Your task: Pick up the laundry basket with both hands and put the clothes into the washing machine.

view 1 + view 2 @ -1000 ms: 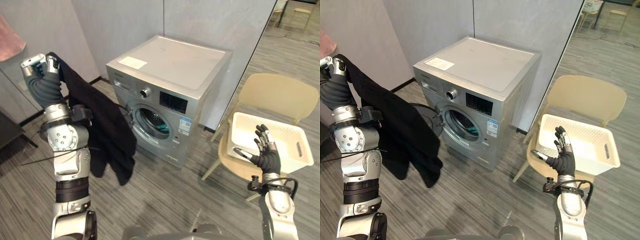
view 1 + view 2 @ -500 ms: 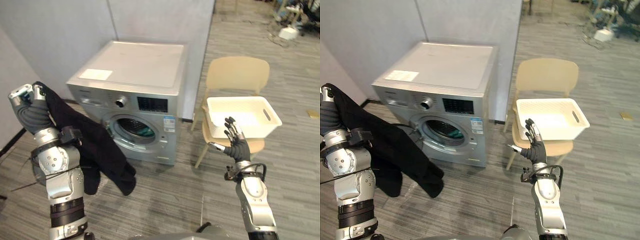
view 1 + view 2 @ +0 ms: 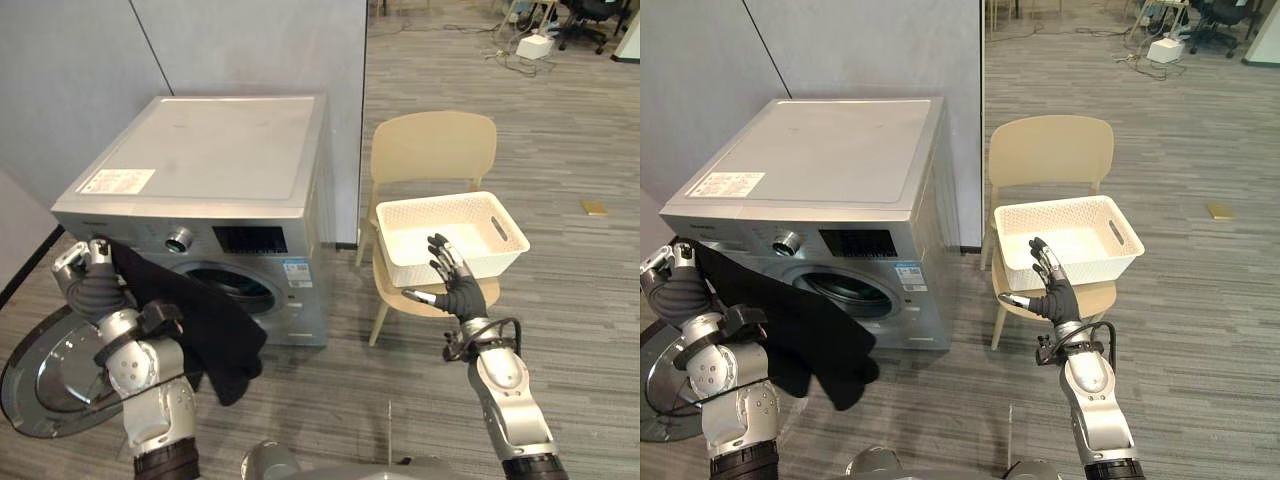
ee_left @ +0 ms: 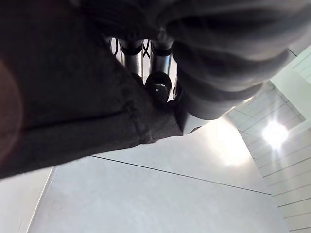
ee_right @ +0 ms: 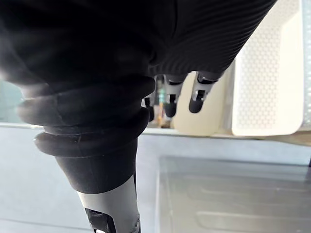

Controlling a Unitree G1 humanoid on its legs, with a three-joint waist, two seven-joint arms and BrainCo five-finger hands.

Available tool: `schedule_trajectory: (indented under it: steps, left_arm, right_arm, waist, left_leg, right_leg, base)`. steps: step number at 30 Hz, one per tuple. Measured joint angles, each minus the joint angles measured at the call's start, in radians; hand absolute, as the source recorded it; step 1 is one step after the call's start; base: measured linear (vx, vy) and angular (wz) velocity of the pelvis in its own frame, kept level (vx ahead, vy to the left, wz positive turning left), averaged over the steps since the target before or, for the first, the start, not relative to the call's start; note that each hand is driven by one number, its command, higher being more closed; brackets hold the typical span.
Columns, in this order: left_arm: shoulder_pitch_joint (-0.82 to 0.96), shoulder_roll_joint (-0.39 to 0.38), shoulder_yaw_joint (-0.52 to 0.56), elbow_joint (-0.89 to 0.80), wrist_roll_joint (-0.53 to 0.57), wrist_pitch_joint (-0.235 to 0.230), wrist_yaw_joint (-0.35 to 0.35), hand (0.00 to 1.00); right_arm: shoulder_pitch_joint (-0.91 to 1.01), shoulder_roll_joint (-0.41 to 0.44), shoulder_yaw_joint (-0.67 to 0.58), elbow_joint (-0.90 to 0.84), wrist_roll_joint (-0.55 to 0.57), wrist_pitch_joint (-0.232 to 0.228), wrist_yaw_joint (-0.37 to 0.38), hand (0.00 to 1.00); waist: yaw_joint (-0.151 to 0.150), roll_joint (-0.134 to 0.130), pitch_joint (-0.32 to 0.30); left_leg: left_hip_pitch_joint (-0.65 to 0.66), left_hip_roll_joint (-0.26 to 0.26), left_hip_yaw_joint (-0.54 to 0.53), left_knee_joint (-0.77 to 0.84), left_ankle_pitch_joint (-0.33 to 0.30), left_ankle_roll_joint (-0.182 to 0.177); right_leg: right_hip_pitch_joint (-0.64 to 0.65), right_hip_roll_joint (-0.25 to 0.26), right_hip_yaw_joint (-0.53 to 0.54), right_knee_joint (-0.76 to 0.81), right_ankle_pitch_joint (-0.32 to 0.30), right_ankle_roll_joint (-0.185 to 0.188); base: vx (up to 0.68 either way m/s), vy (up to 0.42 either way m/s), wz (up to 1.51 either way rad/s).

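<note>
Where the grey partition wall [image 3: 250,50] meets the wood-pattern floor [image 3: 580,330], the silver washing machine [image 3: 210,150] stands with its front towards the robot. Its round door [image 3: 50,375] is swung wide open to the robot's left, low beside the left arm. Just beside the machine's right side is a beige chair [image 3: 432,145], and the white laundry basket [image 3: 435,198] sits on its seat with its white bottom showing. A dark garment [image 3: 205,325] hangs from the left hand [image 3: 92,272], which is raised in front of the machine's control panel. The left wrist view shows its fingers [image 4: 158,87] curled onto the cloth. The cloth drapes down between the left arm and the machine and covers the left part of the drum opening [image 3: 240,288] — the right part of the opening is visible. The right hand [image 3: 458,293] is held up in front of the basket's near wall with its fingers spread and straight, holding nothing; whether it touches the basket I cannot tell. Far behind, a white box [image 3: 532,45] lies on the floor, and a small tan object [image 3: 594,207] lies well apart to the right of the chair.
</note>
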Motion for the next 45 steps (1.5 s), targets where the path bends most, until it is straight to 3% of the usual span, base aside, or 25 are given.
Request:
schedule_trajectory:
  steps: [2, 3, 7, 10, 11, 13, 15, 16, 17, 18, 20, 21, 22, 24, 26, 28, 29, 30, 32, 35, 37, 40, 41, 44, 45]
  left_arm:
    - [0.022, 0.000, 0.010, -0.012, 0.000, 0.000, 0.000, 1.00]
    - [0.019, 0.000, 0.018, -0.014, 0.000, 0.000, 0.000, 1.00]
    - [0.026, -0.004, 0.019, -0.014, 0.001, 0.002, -0.001, 1.00]
    - [0.043, -0.008, 0.019, -0.014, 0.001, 0.002, -0.004, 1.00]
    - [0.043, -0.007, 0.014, -0.015, 0.002, 0.001, -0.005, 1.00]
    - [0.046, 0.001, 0.028, -0.015, 0.002, 0.000, -0.004, 1.00]
    - [0.062, 0.002, 0.036, -0.015, 0.002, 0.002, -0.001, 1.00]
    - [0.071, 0.005, 0.057, -0.015, 0.003, 0.004, -0.002, 1.00]
    - [0.067, 0.007, 0.074, -0.015, 0.003, 0.005, -0.002, 1.00]
    - [0.053, 0.009, 0.079, -0.015, 0.003, 0.008, -0.001, 1.00]
    - [0.053, 0.008, 0.084, -0.015, 0.000, 0.008, 0.002, 1.00]
    - [0.051, 0.010, 0.081, -0.016, 0.000, 0.008, 0.003, 1.00]
    - [0.043, 0.011, 0.070, -0.016, 0.000, 0.008, 0.002, 1.00]
    - [-0.016, 0.015, 0.040, -0.018, 0.001, 0.007, 0.003, 1.00]
    - [-0.075, 0.020, 0.015, -0.016, 0.001, 0.007, 0.002, 1.00]
    - [-0.086, 0.028, 0.020, -0.016, 0.002, 0.007, 0.003, 1.00]
    - [-0.079, 0.036, 0.030, -0.016, 0.003, 0.007, 0.007, 1.00]
    - [-0.068, 0.053, 0.042, -0.015, 0.005, 0.007, 0.017, 1.00]
    - [-0.061, 0.087, 0.079, -0.010, 0.005, 0.008, 0.028, 1.00]
    - [-0.029, 0.086, 0.101, -0.006, 0.005, 0.009, 0.043, 1.00]
    - [-0.032, 0.086, 0.056, -0.006, 0.004, 0.008, 0.041, 1.00]
    - [-0.026, 0.058, -0.017, -0.006, 0.000, 0.011, 0.034, 1.00]
    - [-0.024, 0.053, -0.029, 0.000, 0.000, 0.011, 0.019, 1.00]
    - [0.006, 0.049, -0.050, 0.010, 0.000, 0.019, -0.006, 1.00]
    - [0.022, 0.049, -0.052, 0.010, 0.000, 0.021, -0.010, 1.00]
  right_arm:
    - [-0.003, 0.008, 0.009, 0.008, 0.003, 0.000, 0.015, 0.00]
    - [-0.002, 0.028, 0.013, 0.010, 0.003, 0.000, 0.021, 0.00]
    - [0.001, 0.060, 0.001, 0.039, 0.001, 0.001, 0.021, 0.00]
    - [0.047, 0.088, 0.002, 0.052, 0.000, 0.006, 0.022, 0.00]
    - [0.065, 0.092, 0.002, 0.056, 0.000, 0.007, 0.031, 0.00]
    - [0.064, 0.098, 0.006, 0.077, 0.000, 0.012, 0.045, 0.00]
    - [0.057, 0.099, 0.010, 0.081, 0.000, 0.011, 0.055, 0.00]
    - [0.047, 0.100, 0.025, 0.081, 0.001, 0.011, 0.058, 0.00]
    - [0.045, 0.101, 0.034, 0.081, 0.001, 0.009, 0.059, 0.00]
    - [0.047, 0.097, 0.040, 0.082, 0.004, 0.009, 0.060, 0.00]
    - [0.064, 0.079, 0.040, 0.082, 0.007, 0.011, 0.058, 0.00]
    - [0.079, 0.074, 0.020, 0.080, 0.007, 0.010, 0.053, 0.00]
    - [0.085, 0.074, 0.001, 0.078, 0.007, 0.009, 0.047, 0.00]
    - [0.116, 0.070, -0.094, 0.059, 0.006, 0.009, 0.020, 0.00]
    - [0.145, 0.063, -0.167, 0.059, 0.001, 0.010, 0.003, 0.00]
    - [0.139, 0.056, -0.177, 0.060, -0.003, 0.011, -0.009, 0.00]
    - [0.126, 0.047, -0.171, 0.061, -0.009, 0.009, -0.009, 0.00]
    - [0.105, 0.046, -0.150, 0.071, -0.019, 0.007, -0.007, 0.00]
    - [0.062, 0.066, -0.101, 0.094, -0.023, 0.006, -0.003, 0.00]
    - [0.022, 0.065, -0.091, 0.097, -0.024, -0.003, -0.003, 0.00]
    - [0.046, 0.067, -0.124, 0.100, -0.030, 0.001, -0.006, 0.00]
    - [0.077, 0.074, -0.184, 0.101, -0.046, 0.014, -0.008, 0.00]
    - [0.079, 0.081, -0.193, 0.101, -0.069, 0.025, -0.009, 0.00]
    - [0.068, 0.086, -0.163, 0.109, -0.118, 0.044, -0.010, 0.00]
    - [0.067, 0.088, -0.149, 0.113, -0.119, 0.043, -0.010, 0.00]
  waist:
    - [-0.001, -0.013, -0.012]
    - [-0.008, -0.054, -0.029]
    - [0.002, -0.097, -0.044]
    - [-0.003, -0.091, -0.039]
    - [-0.003, -0.076, -0.031]
    - [-0.001, -0.083, -0.034]
    - [-0.001, -0.089, -0.036]
    - [0.008, -0.073, -0.024]
    - [0.015, -0.072, -0.015]
    - [0.011, -0.055, 0.012]
    - [0.026, -0.055, 0.043]
    - [0.018, -0.059, 0.057]
    - [0.016, -0.080, 0.057]
    - [-0.002, -0.086, 0.061]
    - [-0.031, -0.088, 0.064]
    - [-0.028, -0.105, 0.074]
    - [-0.018, -0.103, 0.073]
    - [0.000, -0.111, 0.073]
    - [0.006, -0.176, 0.082]
    - [0.019, -0.158, 0.073]
    - [-0.025, -0.173, 0.061]
    - [-0.029, -0.154, 0.066]
    - [-0.030, -0.150, 0.066]
    - [-0.004, -0.115, 0.054]
    - [-0.007, -0.100, 0.044]
  left_leg:
    - [0.014, -0.036, -0.085, -0.032, 0.006, -0.054]
    - [0.019, -0.084, -0.102, -0.085, 0.010, -0.067]
    - [0.056, -0.184, -0.138, -0.239, 0.036, -0.085]
    - [0.079, -0.234, -0.194, -0.259, 0.038, -0.068]
    - [0.085, -0.232, -0.212, -0.274, 0.041, -0.058]
    - [0.090, -0.209, -0.218, -0.295, 0.044, -0.056]
    - [0.083, -0.187, -0.203, -0.273, 0.025, -0.063]
    - [0.072, -0.137, -0.178, -0.203, -0.009, -0.070]
    - [0.040, -0.123, -0.179, -0.119, -0.020, -0.062]
    - [-0.074, -0.057, -0.194, 0.132, -0.016, 0.013]
    - [-0.142, 0.024, -0.195, 0.346, 0.068, 0.108]
    - [-0.171, 0.040, -0.165, 0.401, 0.052, 0.084]
    - [-0.181, 0.047, -0.123, 0.402, 0.037, 0.077]
    - [-0.206, 0.038, 0.080, 0.289, 0.016, 0.084]
    - [-0.214, -0.012, 0.166, 0.100, 0.023, 0.074]
    - [-0.177, -0.086, 0.109, -0.098, 0.061, 0.031]
    - [-0.136, -0.118, -0.002, -0.201, 0.130, 0.039]
    - [-0.110, -0.125, -0.068, -0.184, 0.230, -0.003]
    - [-0.144, -0.167, -0.194, -0.053, 0.207, 0.011]
    - [-0.153, -0.185, -0.331, 0.065, 0.094, -0.091]
    - [-0.164, -0.221, -0.350, 0.052, 0.050, -0.088]
    - [-0.154, -0.275, -0.334, 0.050, 0.002, -0.064]
    - [-0.135, -0.288, -0.306, 0.037, -0.011, -0.049]
    - [-0.046, -0.286, -0.220, -0.068, -0.004, -0.020]
    - [-0.024, -0.280, -0.212, -0.111, 0.007, -0.012]
  right_leg:
    - [0.002, -0.015, 0.026, 0.027, 0.002, 0.011]
    - [0.001, -0.039, 0.022, 0.007, 0.018, 0.038]
    - [0.028, -0.086, -0.016, -0.059, 0.071, 0.088]
    - [0.048, -0.112, 0.092, -0.022, 0.105, 0.044]
    - [0.016, -0.099, 0.205, 0.012, 0.106, 0.035]
    - [-0.022, -0.010, 0.329, 0.005, 0.054, 0.095]
    - [-0.019, 0.040, 0.274, -0.039, 0.021, 0.053]
    - [0.007, 0.099, 0.274, -0.099, -0.037, -0.003]
    - [0.022, 0.119, 0.284, -0.128, -0.055, 0.008]
    - [0.032, 0.160, 0.283, -0.127, -0.063, 0.036]
    - [0.080, 0.201, 0.304, -0.125, -0.074, 0.042]
    - [0.107, 0.197, 0.293, -0.123, -0.083, 0.041]
    - [0.112, 0.192, 0.277, -0.125, -0.084, 0.040]
    - [0.126, 0.177, 0.191, -0.149, -0.082, 0.041]
    - [0.149, 0.159, 0.113, -0.142, -0.083, 0.040]
    - [0.169, 0.134, 0.120, -0.114, -0.083, 0.040]
    - [0.177, 0.128, 0.147, -0.084, -0.089, 0.050]
    - [0.180, 0.112, 0.185, -0.038, -0.111, 0.083]
    - [0.172, 0.054, 0.239, 0.020, -0.132, 0.109]
    - [0.178, 0.042, 0.276, 0.046, -0.140, 0.131]
    - [0.187, 0.013, 0.241, 0.045, -0.143, 0.168]
    - [0.190, -0.051, 0.228, 0.076, -0.116, 0.209]
    - [0.173, -0.087, 0.231, 0.121, -0.102, 0.205]
    - [0.122, -0.179, 0.122, 0.230, 0.033, 0.085]
    - [0.121, -0.186, 0.086, 0.236, 0.065, 0.087]
  base:
    - [0.14, 0.197, -0.03]
    - [0.07, 0.130, 0.41]
    - [0.09, 0.213, 0.66]
    - [0.03, 0.186, 0.70]
    - [0.01, 0.043, 0.45]
    - [0.00, -0.060, 0.15]
    - [0.00, -0.168, -0.39]
    - [0.03, -0.215, -0.66]
    - [-0.01, -0.293, -0.72]
    - [-0.01, -0.196, -0.45]
    - [0.05, -0.185, -0.42]
    - [0.11, -0.153, -0.08]
    - [0.13, -0.156, 0.35]
    - [0.18, -0.145, 0.82]
    - [0.19, -0.081, 1.31]
    - [0.21, 0.022, 0.54]
    - [0.25, 0.134, -0.35]
    - [0.25, 0.129, -0.38]
    - [0.19, 0.015, -0.69]
    - [0.14, 0.052, -0.55]
    - [0.13, 0.089, 0.54]
    - [0.10, 0.192, 0.24]
    - [0.11, 0.198, -0.10]
    - [0.07, 0.190, -0.56]
    - [0.07, 0.228, -0.55]
